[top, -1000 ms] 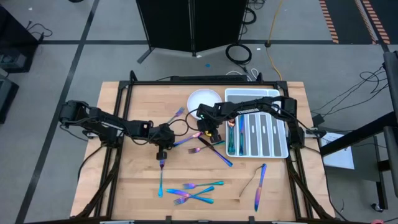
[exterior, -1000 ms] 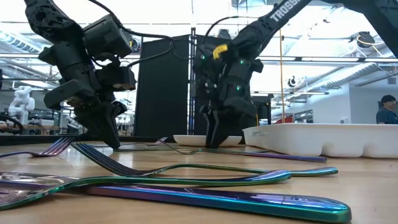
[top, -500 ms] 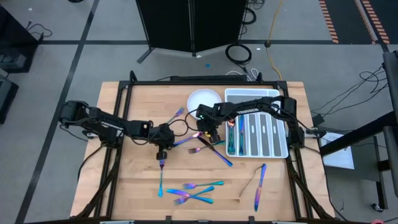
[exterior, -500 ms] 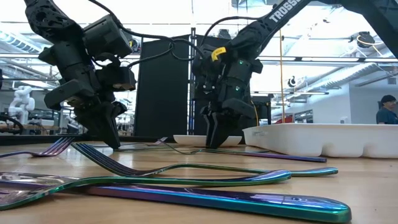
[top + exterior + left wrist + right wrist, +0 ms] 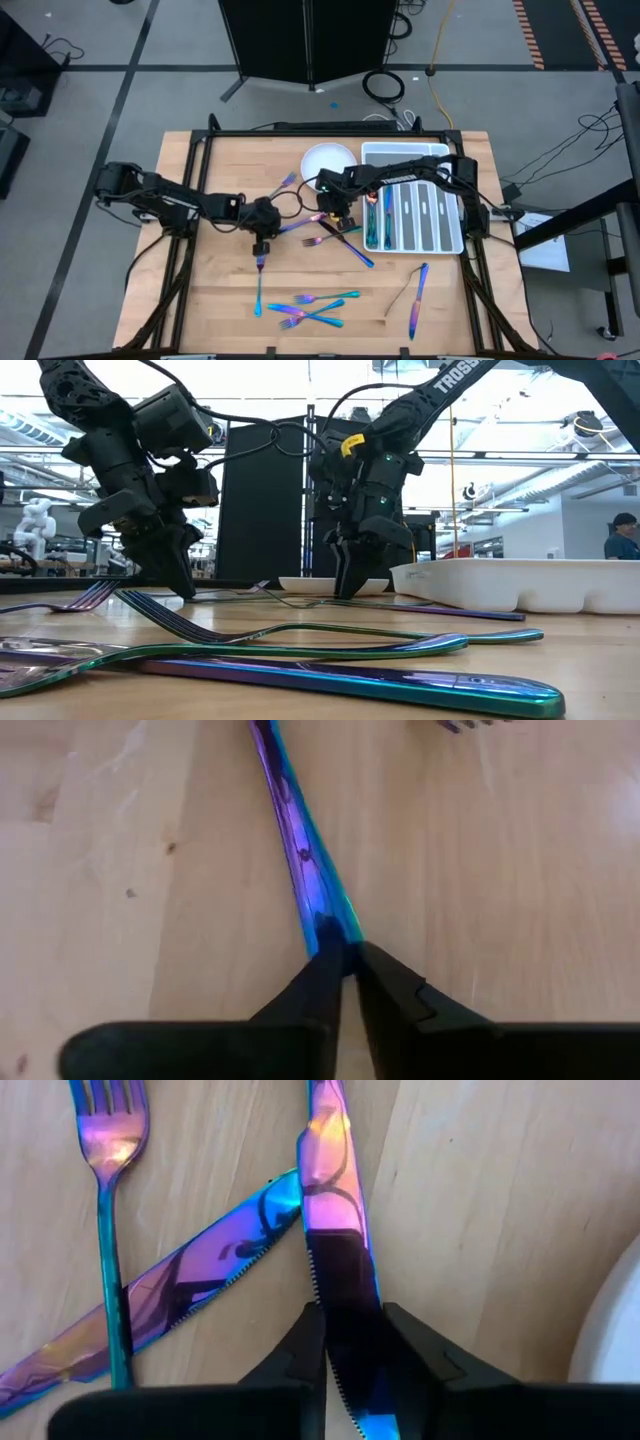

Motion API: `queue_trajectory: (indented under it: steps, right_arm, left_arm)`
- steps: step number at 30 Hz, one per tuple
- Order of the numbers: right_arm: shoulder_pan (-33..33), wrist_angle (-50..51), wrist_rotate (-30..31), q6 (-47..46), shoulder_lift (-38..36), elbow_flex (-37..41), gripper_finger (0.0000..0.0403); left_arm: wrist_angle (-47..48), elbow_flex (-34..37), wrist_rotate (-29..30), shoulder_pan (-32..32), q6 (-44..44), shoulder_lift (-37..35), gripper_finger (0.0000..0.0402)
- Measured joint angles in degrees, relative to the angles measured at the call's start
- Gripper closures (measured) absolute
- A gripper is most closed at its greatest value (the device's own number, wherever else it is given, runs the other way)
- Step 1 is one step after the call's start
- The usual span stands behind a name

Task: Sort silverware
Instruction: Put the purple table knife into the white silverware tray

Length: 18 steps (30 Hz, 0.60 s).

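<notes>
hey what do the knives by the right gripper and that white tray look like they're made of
Knives: likely metal with an iridescent coating; mirror-like purple-blue sheen, serrated edge. The right gripper straddles one. Tray: probably matte white plastic, though that's uncertain; thick rounded rim, no glare.

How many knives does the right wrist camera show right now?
2. One knife is pinched in the right gripper; the second knife slants beside it, crossed by a fork. Others may lie out of frame. The left gripper is over a handle.

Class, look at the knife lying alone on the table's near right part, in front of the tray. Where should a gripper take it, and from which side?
Probably grip the lone knife at mid-length, coming straight down, fingers across its narrow width. It lies flat on bare table, with space both sides.
</notes>
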<state>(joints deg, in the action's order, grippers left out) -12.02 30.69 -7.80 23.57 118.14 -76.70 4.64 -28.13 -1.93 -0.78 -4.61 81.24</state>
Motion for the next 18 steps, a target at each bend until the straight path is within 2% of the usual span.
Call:
queue_trajectory:
  steps: [6,11,15,17,18]
  right_arm:
    - [0.43,1.46,1.51,-2.5,-2.68,0.38,0.035]
    - [0.47,2.67,1.32,-3.64,-4.9,0.37,0.0351]
    - [0.76,2.73,1.17,-4.34,-6.73,0.37,0.0351]
    - [0.8,2.08,0.96,-4.75,-8.01,0.25,0.0351]
    - [0.81,1.98,0.88,-4.98,-8.66,0.24,0.0351]
  left_arm:
    - [-0.52,-3.43,1.18,-0.04,-1.02,-5.56,0.0311]
    - [0.32,-6.9,8.09,-0.04,-0.05,-11.1,0.0281]
    - [0.57,-7.44,13.76,0.44,2.35,-14.61,0.0274]
    - [1.27,-7.53,12.58,1.89,1.38,-14.96,0.0274]
    - [1.96,-7.55,9.19,3.08,0.28,-14.62,0.0273]
